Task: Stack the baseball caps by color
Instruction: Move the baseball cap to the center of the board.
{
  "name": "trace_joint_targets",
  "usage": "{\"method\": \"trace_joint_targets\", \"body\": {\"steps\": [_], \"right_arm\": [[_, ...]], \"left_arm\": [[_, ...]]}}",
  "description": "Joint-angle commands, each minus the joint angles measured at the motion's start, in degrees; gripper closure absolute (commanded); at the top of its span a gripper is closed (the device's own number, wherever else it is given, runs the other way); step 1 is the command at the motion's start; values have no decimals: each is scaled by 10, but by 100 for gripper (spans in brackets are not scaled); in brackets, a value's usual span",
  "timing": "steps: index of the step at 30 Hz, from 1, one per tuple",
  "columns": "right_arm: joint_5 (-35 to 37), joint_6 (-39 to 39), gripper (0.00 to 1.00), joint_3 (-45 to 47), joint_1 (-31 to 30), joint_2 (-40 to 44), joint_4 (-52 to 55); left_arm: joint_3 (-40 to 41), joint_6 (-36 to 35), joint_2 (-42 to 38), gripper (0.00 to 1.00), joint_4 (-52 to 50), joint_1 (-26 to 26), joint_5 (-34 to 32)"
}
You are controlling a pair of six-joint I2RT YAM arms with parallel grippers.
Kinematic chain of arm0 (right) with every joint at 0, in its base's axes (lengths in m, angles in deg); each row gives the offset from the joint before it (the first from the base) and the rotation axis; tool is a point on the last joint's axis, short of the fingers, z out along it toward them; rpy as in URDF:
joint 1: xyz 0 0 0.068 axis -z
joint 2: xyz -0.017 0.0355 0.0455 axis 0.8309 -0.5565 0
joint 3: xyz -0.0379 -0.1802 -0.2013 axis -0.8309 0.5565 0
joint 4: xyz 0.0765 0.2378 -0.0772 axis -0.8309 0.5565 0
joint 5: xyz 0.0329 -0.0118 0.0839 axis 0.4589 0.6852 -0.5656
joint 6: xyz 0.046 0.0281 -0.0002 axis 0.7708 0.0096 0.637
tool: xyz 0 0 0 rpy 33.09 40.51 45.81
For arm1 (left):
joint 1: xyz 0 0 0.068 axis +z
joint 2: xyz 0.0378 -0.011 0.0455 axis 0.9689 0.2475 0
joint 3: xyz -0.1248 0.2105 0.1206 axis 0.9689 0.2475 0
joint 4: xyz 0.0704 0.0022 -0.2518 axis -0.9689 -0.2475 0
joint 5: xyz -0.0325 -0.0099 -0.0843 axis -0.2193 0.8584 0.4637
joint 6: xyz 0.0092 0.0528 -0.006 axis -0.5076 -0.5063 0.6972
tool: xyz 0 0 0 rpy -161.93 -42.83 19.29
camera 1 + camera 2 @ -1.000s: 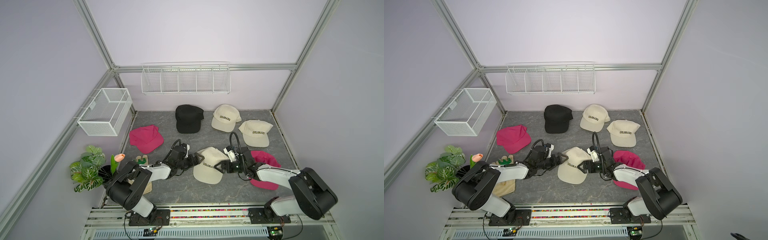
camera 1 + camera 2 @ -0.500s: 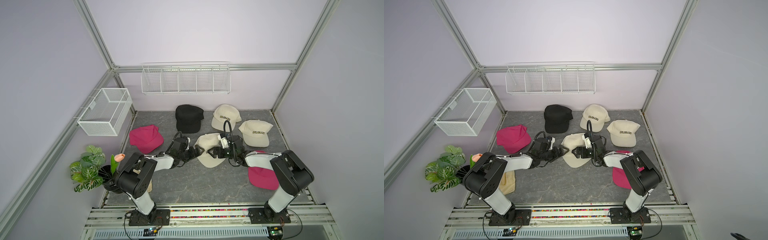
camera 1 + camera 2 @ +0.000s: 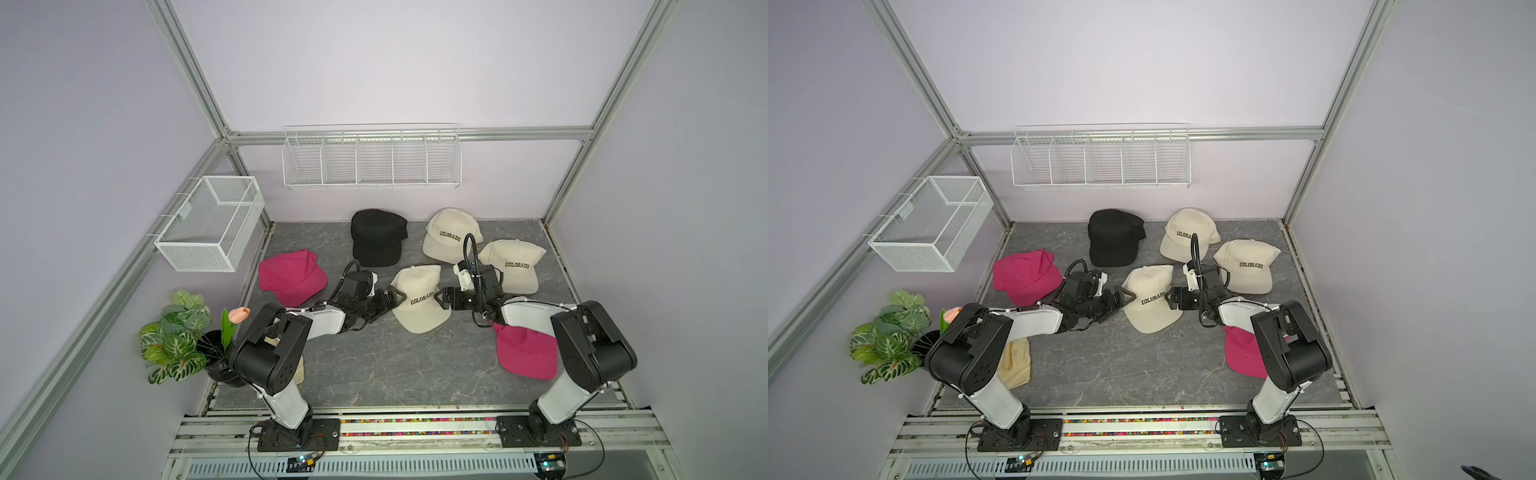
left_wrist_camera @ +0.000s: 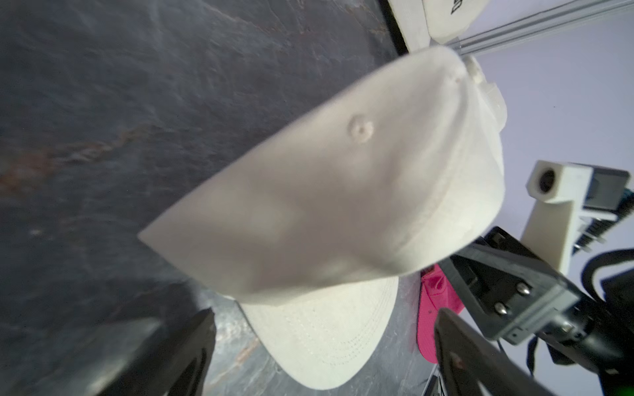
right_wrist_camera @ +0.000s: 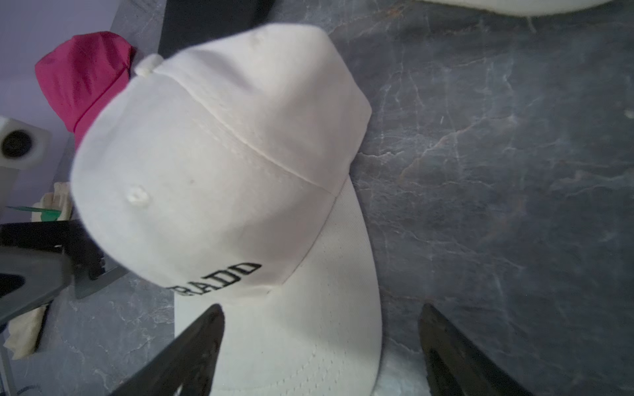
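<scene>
The left hand [image 3: 395, 300] and right hand [image 3: 439, 299] are both wide open, gripping nothing. The cream COLORADO cap [image 3: 420, 291] lies on the counter [image 3: 374, 365] between them, just beside their fingertips. I cannot tell whether they touch it.

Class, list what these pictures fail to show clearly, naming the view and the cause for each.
1. Pink cap by the right arm: partly covered by that arm in both top views.
2. Beige cloth: largely behind the left arm in both top views.
3. Middle cream cap: blurred in the left wrist view; lettering only partly visible in the right wrist view.
4. Black cap: too dark in both top views to tell one cap from a stack.
</scene>
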Motion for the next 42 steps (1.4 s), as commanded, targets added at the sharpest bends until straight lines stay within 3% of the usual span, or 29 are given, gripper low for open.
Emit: {"method": "trace_joint_targets", "body": {"steps": [1, 5, 13, 17, 26, 34, 38, 42], "right_arm": [[-84, -30, 11, -14, -5, -18, 11], [-102, -26, 11, -17, -30, -42, 35], [-75, 38, 11, 10, -72, -30, 27], [-77, 64, 11, 7, -91, -31, 9], [2, 115, 11, 21, -91, 3, -5], [102, 185, 11, 82, -57, 66, -105], [68, 266, 11, 95, 7, 34, -210], [21, 331, 11, 22, 35, -23, -197]], "left_arm": [[4, 23, 1, 0, 5, -17, 16], [3, 30, 27, 1, 21, -14, 6], [-59, -78, 37, 1, -95, 5, -40], [-77, -98, 57, 1, -110, 14, -34], [-93, -116, 71, 1, -117, 22, -38], [-86, -139, 7, 1, -152, 24, -62], [-57, -131, -45, 0, -140, 24, -107], [-25, -95, -91, 0, -116, 24, -185]]}}
